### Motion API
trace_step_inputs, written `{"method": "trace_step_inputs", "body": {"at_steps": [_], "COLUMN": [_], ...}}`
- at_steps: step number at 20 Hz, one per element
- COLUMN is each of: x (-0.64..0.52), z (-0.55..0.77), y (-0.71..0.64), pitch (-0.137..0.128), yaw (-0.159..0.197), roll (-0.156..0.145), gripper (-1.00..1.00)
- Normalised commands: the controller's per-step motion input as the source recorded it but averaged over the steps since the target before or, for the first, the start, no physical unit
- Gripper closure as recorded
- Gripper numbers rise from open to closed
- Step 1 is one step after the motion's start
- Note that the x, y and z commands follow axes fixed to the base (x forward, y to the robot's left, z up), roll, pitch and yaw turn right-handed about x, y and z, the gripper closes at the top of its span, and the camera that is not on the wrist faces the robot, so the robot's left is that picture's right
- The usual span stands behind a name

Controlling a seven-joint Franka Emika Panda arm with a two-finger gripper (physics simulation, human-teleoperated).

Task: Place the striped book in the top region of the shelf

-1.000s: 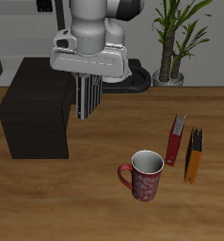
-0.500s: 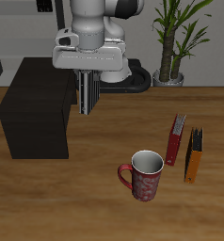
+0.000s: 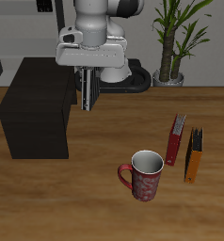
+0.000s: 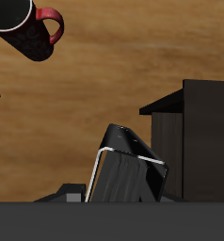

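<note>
My gripper [image 3: 89,73] is shut on the striped book [image 3: 88,91], which hangs upright below the fingers, lifted off the table. It is beside the shelf [image 3: 34,108], a dark boxy unit with a flat top, with the book's lower end about level with the shelf top's height. In the wrist view the striped book [image 4: 123,171] shows close up, edge-on with a white rim, and the shelf [image 4: 203,132] stands beside it. Nothing lies on the shelf top.
A red patterned mug [image 3: 143,174] stands near the table's front edge. A red book [image 3: 176,138] and an orange-and-black book [image 3: 193,155] stand upright beside it. A potted plant [image 3: 172,38] stands at the back. The mug also shows in the wrist view [image 4: 20,14].
My gripper has risen with the striped book in it and shifted slightly away from the shelf's side. Nothing else has moved.
</note>
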Motion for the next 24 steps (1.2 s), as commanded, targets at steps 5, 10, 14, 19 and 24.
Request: {"method": "trace_step_inputs", "body": {"at_steps": [5,10,14,19,24], "x": [0.07,0.11,0.10,-0.02,0.02], "z": [-0.08,-0.01,-0.14,0.08,0.12], "y": [0.34,0.19,0.25,0.17,-0.12], "pitch": [0.022,0.035,0.065,0.058,0.012], "yaw": [0.043,0.025,0.065,0.041,0.027], "roll": [-0.071,-0.065,-0.087,-0.171,-0.201], "gripper": [1.00,1.00,1.00,1.00,1.00]}}
